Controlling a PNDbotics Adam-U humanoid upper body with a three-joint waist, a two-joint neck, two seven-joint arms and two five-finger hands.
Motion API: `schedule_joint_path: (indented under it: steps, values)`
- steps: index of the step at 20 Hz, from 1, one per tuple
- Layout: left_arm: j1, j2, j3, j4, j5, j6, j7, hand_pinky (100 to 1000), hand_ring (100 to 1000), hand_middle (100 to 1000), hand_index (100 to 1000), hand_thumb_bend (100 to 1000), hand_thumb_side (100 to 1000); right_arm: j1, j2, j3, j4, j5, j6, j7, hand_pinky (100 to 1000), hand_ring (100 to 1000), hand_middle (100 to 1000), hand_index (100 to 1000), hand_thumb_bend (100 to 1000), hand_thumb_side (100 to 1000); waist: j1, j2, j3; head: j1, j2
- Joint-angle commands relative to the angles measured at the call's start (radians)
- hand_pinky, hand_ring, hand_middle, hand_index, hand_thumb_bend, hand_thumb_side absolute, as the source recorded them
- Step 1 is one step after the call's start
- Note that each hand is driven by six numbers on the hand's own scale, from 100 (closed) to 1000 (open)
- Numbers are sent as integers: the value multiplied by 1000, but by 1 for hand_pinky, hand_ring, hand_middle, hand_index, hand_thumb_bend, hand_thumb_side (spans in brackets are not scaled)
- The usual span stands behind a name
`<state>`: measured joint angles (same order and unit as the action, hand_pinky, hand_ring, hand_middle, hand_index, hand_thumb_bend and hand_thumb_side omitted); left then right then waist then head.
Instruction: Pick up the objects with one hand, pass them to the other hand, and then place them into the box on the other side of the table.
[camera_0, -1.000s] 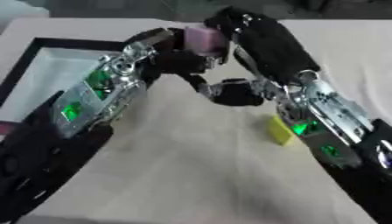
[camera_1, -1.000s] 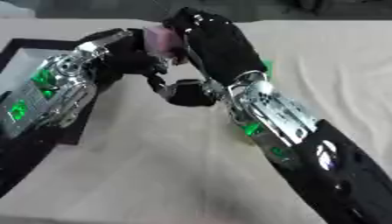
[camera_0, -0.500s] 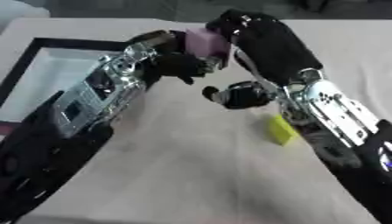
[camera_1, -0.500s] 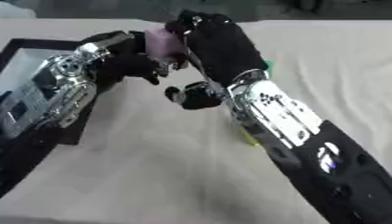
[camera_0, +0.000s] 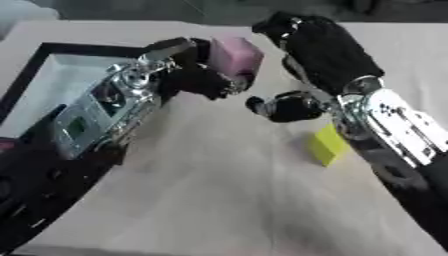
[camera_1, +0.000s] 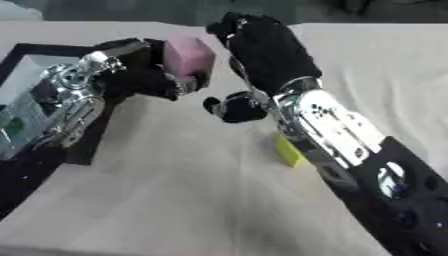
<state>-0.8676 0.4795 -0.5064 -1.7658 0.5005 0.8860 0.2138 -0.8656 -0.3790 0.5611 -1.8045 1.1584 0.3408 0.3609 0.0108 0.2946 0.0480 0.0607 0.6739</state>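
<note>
Left eye view shows the two arms meeting over the middle of the desk, which is covered in a pale cloth. The left hand comes in from the left side and has its dark fingers curled round a pink block, so it is grasping the block from below and from the side, with the block's top and one face showing above the fingers. The block is off the desk, held in the air. The right hand stands just to the right of the pink block, its black back turned toward the camera; its thumb is bent inward below the block and apart from it, and no part of this hand closes on the block, but whether its fingers are straight or curled cannot be told from here. Below and to the right of the right hand's thumb, close against the right forearm, a yellow block lies on the cloth; in the right eye view it is partly hidden by the silver forearm. To the left of the left hand, behind its silver wrist and forearm, a box with a black rim and a pale floor sits on the desk, well apart from the yellow block.
</note>
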Motion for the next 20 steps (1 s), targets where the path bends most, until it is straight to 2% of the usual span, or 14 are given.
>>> schedule_joint_path:
  steps: [1, 5, 9, 14, 20]
  values:
    - [-7, 32, 8, -5, -11, 21, 7, 651, 620, 494, 590, 100, 151, -17, -30, -17, -26, 1, 8, 0, 781, 767, 781, 885, 631, 360, 7, -51, -1, 6, -11]
    - [5, 46, 11, -7, -21, 21, -6, 652, 621, 494, 590, 100, 151, -16, -53, -21, -33, -4, 15, 7, 778, 764, 781, 888, 627, 379, 7, -52, -3, 7, -13]
    - [31, 68, 39, -19, -29, 21, -3, 653, 622, 494, 590, 100, 156, -16, -91, -23, -38, -27, 17, 26, 778, 764, 779, 892, 618, 407, 6, -53, -4, 7, -12]
    - [92, 141, 101, -51, -42, 21, 31, 655, 623, 493, 589, 100, 137, -10, -152, -44, -48, -58, 34, 28, 777, 760, 772, 890, 597, 429, 8, -54, -5, 3, -12]
    - [186, 242, 186, -85, -51, 5, 86, 663, 625, 496, 592, 100, 123, 6, -203, -86, -62, -90, 68, -8, 780, 749, 751, 857, 599, 383, 10, -53, -3, 3, -15]
